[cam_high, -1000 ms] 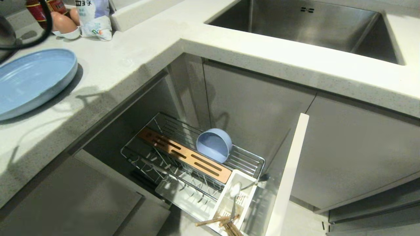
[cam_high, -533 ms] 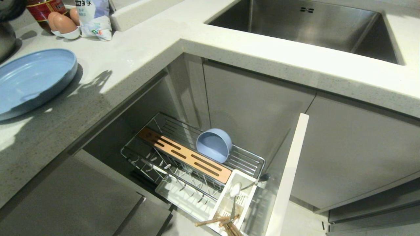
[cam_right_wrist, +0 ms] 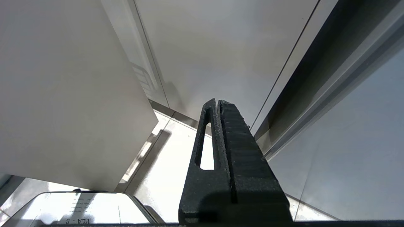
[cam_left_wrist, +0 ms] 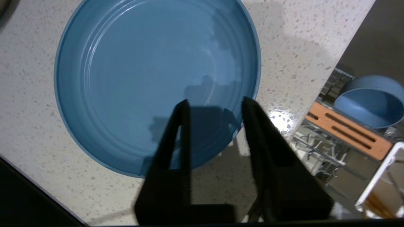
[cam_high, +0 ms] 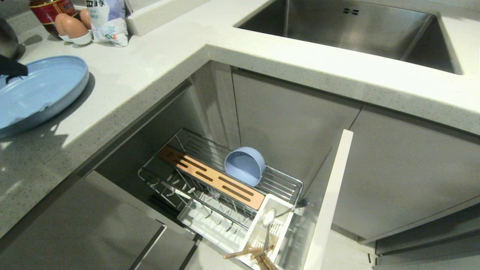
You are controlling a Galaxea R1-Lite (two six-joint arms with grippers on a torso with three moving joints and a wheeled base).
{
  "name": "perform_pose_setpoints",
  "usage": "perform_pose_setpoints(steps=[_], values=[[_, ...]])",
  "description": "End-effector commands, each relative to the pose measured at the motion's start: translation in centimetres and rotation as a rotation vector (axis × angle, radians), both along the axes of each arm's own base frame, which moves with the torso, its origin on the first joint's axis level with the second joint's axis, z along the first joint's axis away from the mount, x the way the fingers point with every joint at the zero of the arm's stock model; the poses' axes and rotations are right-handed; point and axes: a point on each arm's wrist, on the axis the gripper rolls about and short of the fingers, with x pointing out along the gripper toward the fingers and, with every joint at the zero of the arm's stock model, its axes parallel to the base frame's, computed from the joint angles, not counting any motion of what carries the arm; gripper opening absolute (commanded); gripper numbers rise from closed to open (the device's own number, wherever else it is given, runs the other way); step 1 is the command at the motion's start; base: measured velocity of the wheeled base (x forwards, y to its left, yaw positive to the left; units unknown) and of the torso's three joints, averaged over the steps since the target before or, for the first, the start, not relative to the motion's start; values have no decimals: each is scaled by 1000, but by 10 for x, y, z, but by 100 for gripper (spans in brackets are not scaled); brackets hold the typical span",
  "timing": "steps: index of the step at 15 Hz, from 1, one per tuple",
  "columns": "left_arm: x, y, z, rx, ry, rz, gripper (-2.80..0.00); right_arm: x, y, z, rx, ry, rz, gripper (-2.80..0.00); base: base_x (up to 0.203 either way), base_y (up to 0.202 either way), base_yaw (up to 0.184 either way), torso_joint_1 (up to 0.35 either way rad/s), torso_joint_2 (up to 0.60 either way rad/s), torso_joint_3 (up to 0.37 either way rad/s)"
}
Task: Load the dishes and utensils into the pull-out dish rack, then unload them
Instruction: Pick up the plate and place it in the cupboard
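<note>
At the far left of the bench (cam_high: 150, 63), a white and blue packet (cam_high: 107, 20) carries dark printed characters along its top edge, cut off by the edge of my head view, and I cannot make them out. Lower on the same packet sits a small green and blue mark, too small to read. Beside it, a dark bottle (cam_high: 48, 9) wears a red label with yellow bands; no words on it are legible. Below my right hand (cam_right_wrist: 217, 102), a pale sheet (cam_right_wrist: 79, 206) shows upside-down print, something like "V24 - 9".
</note>
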Motion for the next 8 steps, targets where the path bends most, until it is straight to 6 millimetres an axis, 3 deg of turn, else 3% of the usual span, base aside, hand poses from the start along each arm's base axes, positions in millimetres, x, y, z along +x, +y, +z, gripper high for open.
perform_pose_setpoints(steps=[1, 8], values=[[0, 0, 2, -42, -24, 18, 0, 0, 0, 0, 0, 0, 1, -280, 0, 0, 0, 0, 0, 0], [26, -4, -5, -241, -45, 169, 0, 0, 0, 0, 0, 0, -1, -280, 0, 0, 0, 0, 0, 0]])
